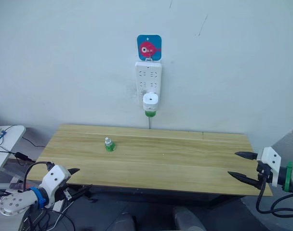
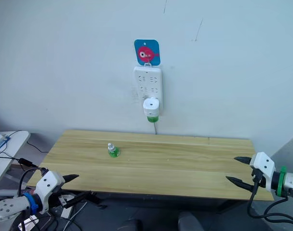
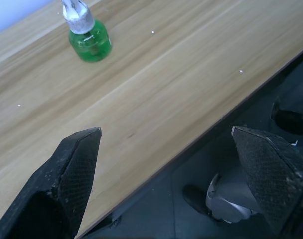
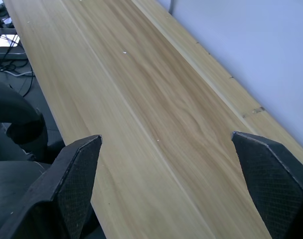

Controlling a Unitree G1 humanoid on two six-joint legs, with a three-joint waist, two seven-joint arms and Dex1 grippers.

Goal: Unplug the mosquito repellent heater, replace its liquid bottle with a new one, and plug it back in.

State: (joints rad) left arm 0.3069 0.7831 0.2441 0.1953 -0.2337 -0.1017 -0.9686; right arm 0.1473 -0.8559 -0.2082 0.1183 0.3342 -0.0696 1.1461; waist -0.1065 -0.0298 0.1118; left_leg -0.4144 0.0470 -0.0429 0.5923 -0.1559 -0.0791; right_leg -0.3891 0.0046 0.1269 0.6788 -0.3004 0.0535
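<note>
Green capped bottle [image 1: 109, 144] stands well beyond left hand [image 1: 78, 180] (spread wide, empty).

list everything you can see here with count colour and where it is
wooden table: 1, light wood, in front of the wall
small green bottle with a white cap: 1, translucent green, upright on the table, toward the left side
white power strip: 1, white, hung on the wall above the table
white rounded plug-in heater: 1, white, plugged into the power strip's lower end
green bottle under the heater: 1, green, fitted into the heater's underside
blue square hook plate with a red figure: 1, on the wall above the power strip
left gripper: 1, black jaws open, by the table's near left corner
right gripper: 1, black jaws open, at the table's right end
</note>
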